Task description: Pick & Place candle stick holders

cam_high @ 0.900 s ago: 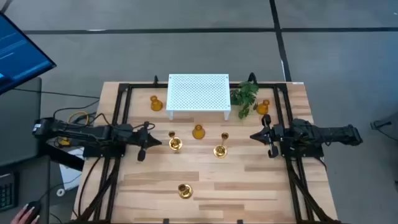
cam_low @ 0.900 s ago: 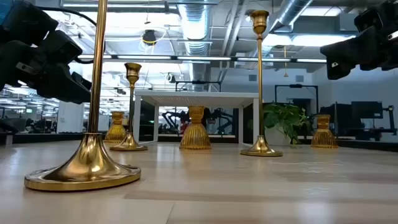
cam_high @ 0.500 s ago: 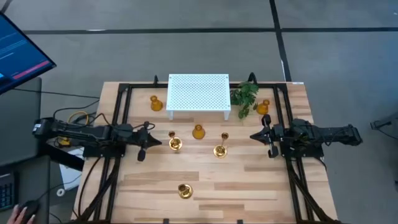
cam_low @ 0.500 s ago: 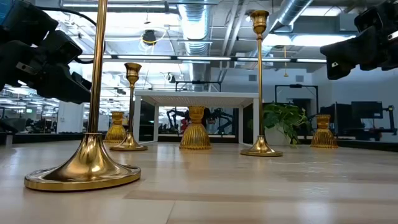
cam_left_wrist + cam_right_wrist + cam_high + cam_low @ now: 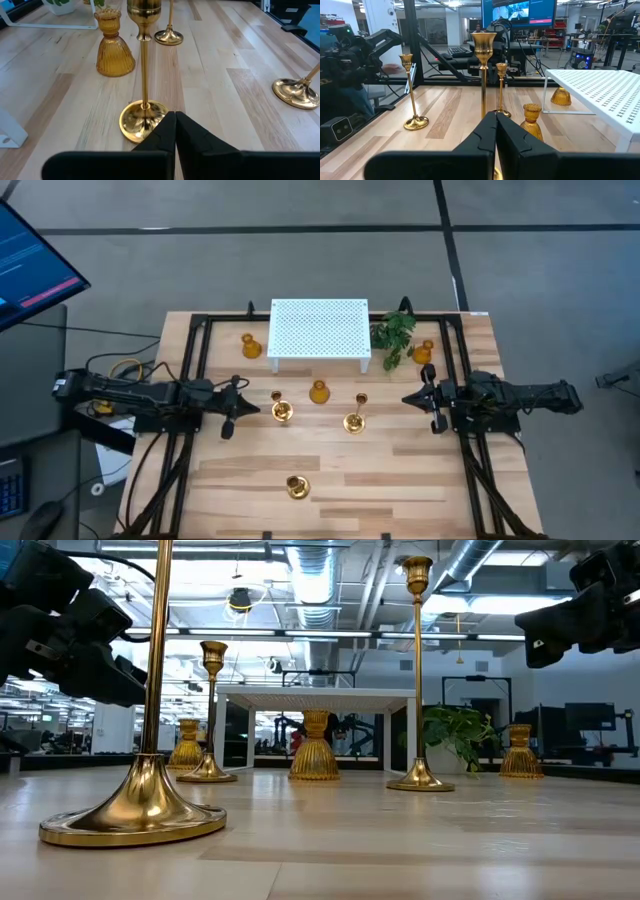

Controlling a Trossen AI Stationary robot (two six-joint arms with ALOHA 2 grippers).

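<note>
A: Where do the holders stand?

B: Six brass and amber glass ones, all on the tabletop. A squat one (image 5: 251,346) by the far left of the stand (image 5: 318,330), another squat one (image 5: 423,352) near the far right edge beside the sprig (image 5: 393,332), and a third (image 5: 319,391) just in front of the stand. Three tall ones: one (image 5: 282,411) left of centre, one (image 5: 354,421) right of centre, one (image 5: 296,486) near the front edge.

A: And the end effectors?

B: Left end effector (image 5: 240,410) is pinched closed, holding nothing, pointing at the left-of-centre tall holder. Right end effector (image 5: 412,399) is also closed and empty, facing the right-of-centre one.

A: So what's the step?

B: Likely the first pick. I'd spread the fingers before advancing, since closed tips would just knock the stem.

A: Where to grip?

B: Low on the stem, near the base. These tall ones look top-heavy and could tip. Approach level, centre the stem, close gently, lift straight.
</note>
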